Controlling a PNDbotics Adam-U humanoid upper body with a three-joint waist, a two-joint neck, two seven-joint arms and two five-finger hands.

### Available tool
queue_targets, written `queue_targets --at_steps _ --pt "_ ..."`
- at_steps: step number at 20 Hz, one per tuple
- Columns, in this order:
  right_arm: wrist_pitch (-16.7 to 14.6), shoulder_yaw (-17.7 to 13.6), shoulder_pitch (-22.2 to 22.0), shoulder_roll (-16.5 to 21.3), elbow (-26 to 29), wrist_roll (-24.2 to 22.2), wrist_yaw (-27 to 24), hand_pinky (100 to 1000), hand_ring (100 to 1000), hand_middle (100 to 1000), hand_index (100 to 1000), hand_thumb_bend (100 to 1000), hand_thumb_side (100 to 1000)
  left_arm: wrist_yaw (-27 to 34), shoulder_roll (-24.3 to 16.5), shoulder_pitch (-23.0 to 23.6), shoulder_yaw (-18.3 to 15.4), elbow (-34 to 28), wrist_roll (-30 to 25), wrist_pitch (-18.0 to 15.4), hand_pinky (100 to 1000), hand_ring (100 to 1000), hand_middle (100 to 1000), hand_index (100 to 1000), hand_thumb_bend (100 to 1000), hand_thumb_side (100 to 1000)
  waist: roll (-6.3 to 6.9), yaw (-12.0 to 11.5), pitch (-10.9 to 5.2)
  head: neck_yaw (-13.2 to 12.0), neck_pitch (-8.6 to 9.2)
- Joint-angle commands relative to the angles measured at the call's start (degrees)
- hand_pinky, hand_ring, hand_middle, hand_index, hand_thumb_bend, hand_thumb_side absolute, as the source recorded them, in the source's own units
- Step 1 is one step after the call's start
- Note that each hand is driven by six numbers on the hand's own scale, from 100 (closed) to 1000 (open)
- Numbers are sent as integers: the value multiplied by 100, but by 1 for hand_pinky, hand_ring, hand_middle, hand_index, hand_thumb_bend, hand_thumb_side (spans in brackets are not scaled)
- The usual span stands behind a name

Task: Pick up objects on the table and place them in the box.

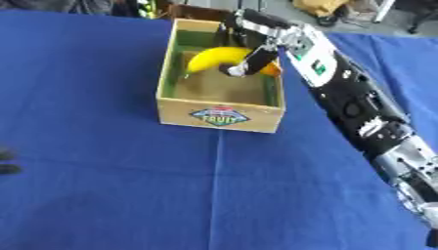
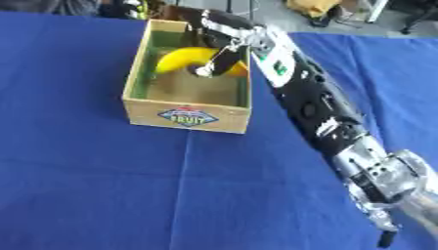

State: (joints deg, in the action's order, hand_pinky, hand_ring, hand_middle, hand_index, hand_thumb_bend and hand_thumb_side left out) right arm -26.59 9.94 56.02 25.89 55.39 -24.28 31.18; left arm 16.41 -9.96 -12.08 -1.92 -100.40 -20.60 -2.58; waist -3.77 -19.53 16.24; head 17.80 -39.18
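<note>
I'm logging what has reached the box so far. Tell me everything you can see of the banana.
The banana is bright yellow, smooth and curved, arching upward with one end dipping toward the box's left inner wall. It sits inside the wooden box, in its far half, above the brown floor. The right hand reaches over the box's right rim, its dark fingers curled round the banana's right part, leaving that end's tip in view. Whether the banana touches the floor cannot be told.

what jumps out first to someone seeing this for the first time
The yellow banana stands out, inside the wooden box at the far middle of the blue tablecloth. The right hand reaches into the box from the right, fingers curled on the banana. Dark fingertips of the left hand show at the left edge.
</note>
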Motion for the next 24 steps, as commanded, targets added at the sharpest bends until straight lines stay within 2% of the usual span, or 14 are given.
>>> queue_targets --at_steps 1,3,5,6,7,8,9,11,12,18,19,20,24 --pt "-68 36 91 -38 -37 -102 115 425 361 395 490 181 188 18 -11 -63 16 -55 -17 -9 656 704 618 703 251 1000 55 12 -93 17 46" --pt "-114 51 59 -75 -65 -131 155 516 460 488 615 265 260 22 -5 -62 15 -55 -16 -10 656 704 618 703 252 1000 62 40 -91 5 45" --pt "-154 63 20 -90 -81 -164 203 549 504 534 671 287 281 23 -6 -59 12 -54 -16 -10 656 704 618 703 252 1000 65 76 -92 -4 39" --pt "-169 63 2 -93 -86 -177 219 597 560 595 716 323 313 18 -6 -57 9 -52 -14 -8 656 704 618 703 253 1000 68 97 -93 -11 37" --pt "-183 62 -14 -93 -86 -186 228 636 607 640 743 373 334 14 -6 -54 7 -52 -12 -7 656 704 618 703 253 1000 70 119 -94 -17 35" --pt "-195 63 -29 -92 -81 -199 230 636 607 641 743 359 346 16 -6 -50 6 -51 -12 -8 656 704 618 703 253 1000 74 144 -96 -22 32" --pt "-207 65 -42 -89 -71 -217 225 690 669 706 778 428 407 12 -6 -48 5 -49 -12 -6 656 704 618 703 254 1000 78 170 -99 -26 30" --pt "-224 68 -62 -81 -35 -261 200 700 683 720 784 440 418 6 -6 -46 3 -47 -11 -4 656 704 618 703 254 1000 83 210 -105 -28 27" --pt "-230 63 -67 -75 -7 -268 178 730 717 754 801 475 448 5 -7 -46 3 -47 -10 -3 656 704 618 703 255 1000 85 231 -109 -30 26" --pt "-178 -19 -96 53 448 80 -224 720 693 733 795 446 464 5 -21 -29 -18 -41 9 -2 656 704 618 703 257 1000 93 372 -152 -82 12" --pt "-127 -53 -100 93 562 190 -368 704 670 719 787 329 597 4 -25 -22 -24 -39 14 -1 656 704 619 703 258 1000 91 407 -163 -104 6" --pt "-52 -87 -112 147 704 328 -560 699 663 708 785 395 453 1 -28 -13 -31 -36 19 1 656 704 619 703 259 1000 88 444 -174 -129 1" --pt "402 -174 -328 443 1475 823 -1523 679 635 686 778 319 472 -13 -32 22 -83 -24 65 4 656 703 619 703 264 1000 81 634 -214 -254 -38"
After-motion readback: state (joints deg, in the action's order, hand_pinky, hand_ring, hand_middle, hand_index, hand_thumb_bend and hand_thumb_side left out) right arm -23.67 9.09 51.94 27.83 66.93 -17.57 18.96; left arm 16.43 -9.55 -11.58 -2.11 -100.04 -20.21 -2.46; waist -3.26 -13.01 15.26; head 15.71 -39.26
